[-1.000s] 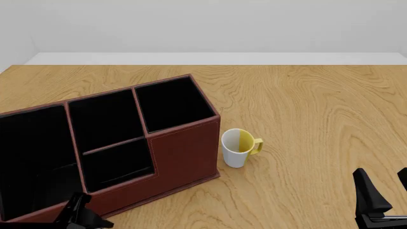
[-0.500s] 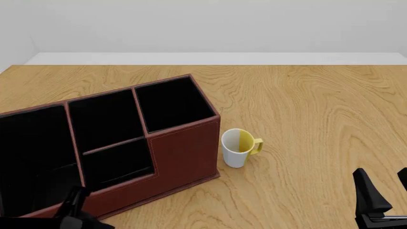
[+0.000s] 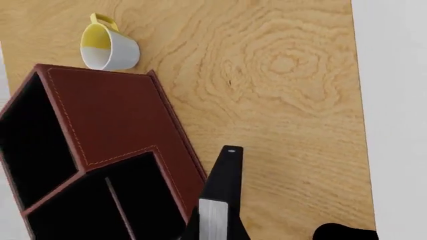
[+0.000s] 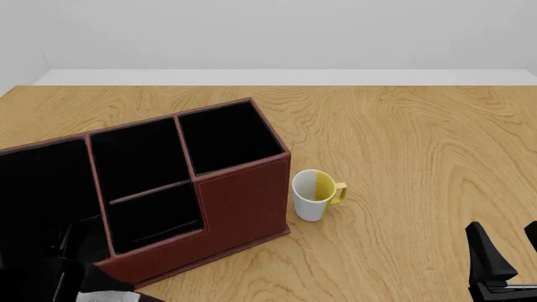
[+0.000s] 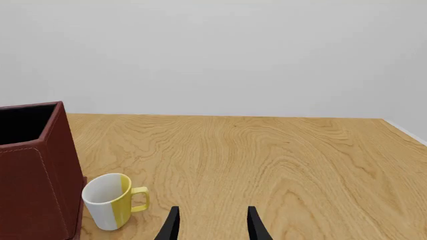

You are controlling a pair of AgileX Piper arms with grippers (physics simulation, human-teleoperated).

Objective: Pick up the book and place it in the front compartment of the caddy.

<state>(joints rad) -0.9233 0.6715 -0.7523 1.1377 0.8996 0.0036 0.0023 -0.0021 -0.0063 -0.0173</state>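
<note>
The caddy is a reddish-brown box with black cells at the table's left; it also shows in the left wrist view. Its front compartment is the square middle cell, and nothing shows inside it. The book is thin and black with a grey-white page edge. It stands edge-on in my left gripper, which is shut on it beside the caddy's near wall. From the front, the book is a dark slab over the caddy's near-left corner. My right gripper is open and holds nothing.
A white-and-yellow mug stands upright just right of the caddy, close to its end wall. It also shows in the right wrist view. Bare wooden table stretches to the right and back. My right gripper points along it.
My left gripper has shifted left and up with the book, so the dark slab now covers the caddy's near-left corner. The right arm, mug and caddy have not moved.
</note>
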